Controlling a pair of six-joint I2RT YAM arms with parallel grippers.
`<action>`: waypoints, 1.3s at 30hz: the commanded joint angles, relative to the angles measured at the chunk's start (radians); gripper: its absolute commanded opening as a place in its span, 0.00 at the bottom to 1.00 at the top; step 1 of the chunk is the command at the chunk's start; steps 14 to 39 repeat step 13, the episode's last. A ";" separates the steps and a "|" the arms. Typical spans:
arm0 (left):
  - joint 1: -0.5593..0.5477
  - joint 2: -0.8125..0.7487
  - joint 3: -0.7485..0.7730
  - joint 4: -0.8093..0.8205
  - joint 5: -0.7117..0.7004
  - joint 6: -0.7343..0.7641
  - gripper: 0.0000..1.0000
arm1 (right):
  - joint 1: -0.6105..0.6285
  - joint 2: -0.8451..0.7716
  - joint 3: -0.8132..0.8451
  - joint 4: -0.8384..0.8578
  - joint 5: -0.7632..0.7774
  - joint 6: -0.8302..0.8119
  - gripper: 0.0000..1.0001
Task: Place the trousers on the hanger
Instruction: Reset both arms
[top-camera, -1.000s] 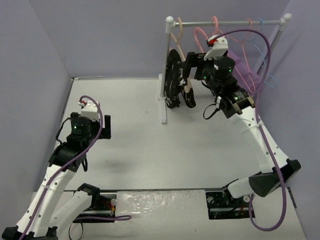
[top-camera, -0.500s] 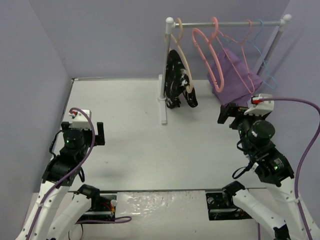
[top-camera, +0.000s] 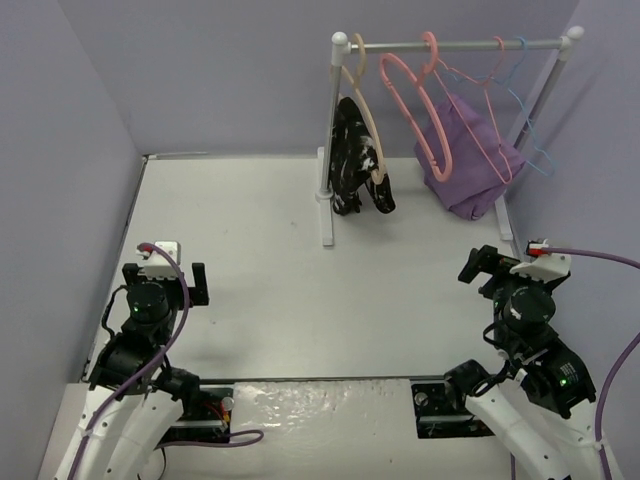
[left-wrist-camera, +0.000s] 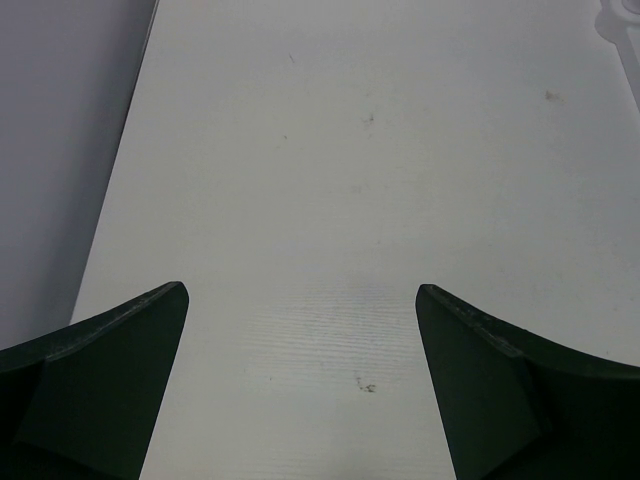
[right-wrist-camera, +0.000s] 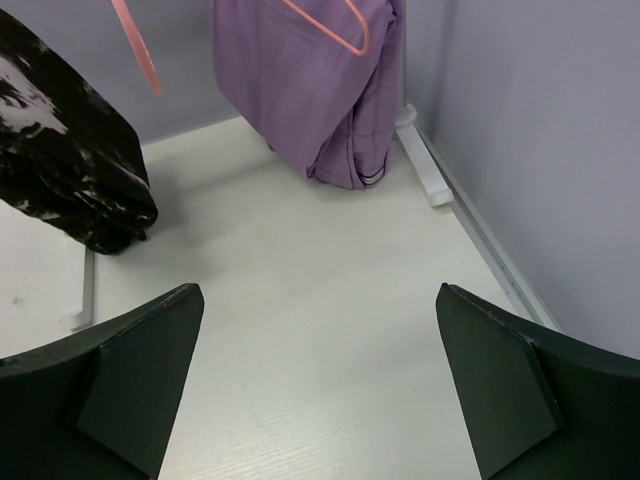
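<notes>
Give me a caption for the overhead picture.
Speckled trousers draped on the beige hanger on the rail; left gripper and right gripper open, empty.

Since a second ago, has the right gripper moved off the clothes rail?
Yes. The right gripper has pulled back from the rail toward the near edge of the table, leaving the trousers hanging on the beige hanger.

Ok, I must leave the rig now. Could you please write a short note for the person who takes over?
Left gripper: open, empty, over bare table near its base.
Right gripper: open, empty, low near its base.
Trousers: draped over the beige hanger, which hooks on the rail at its left end; neither gripper touches them.
Done: the trousers appear to be on the hanger.
Left: likely nothing; only check that the drape holds.
</notes>
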 joint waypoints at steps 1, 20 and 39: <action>0.009 0.060 0.029 0.078 -0.013 0.023 0.97 | 0.001 0.001 -0.013 0.028 0.060 0.031 1.00; 0.009 0.069 0.022 0.090 -0.009 0.026 0.97 | 0.000 0.003 -0.012 0.025 0.036 0.033 1.00; 0.009 0.069 0.022 0.090 -0.009 0.026 0.97 | 0.000 0.003 -0.012 0.025 0.036 0.033 1.00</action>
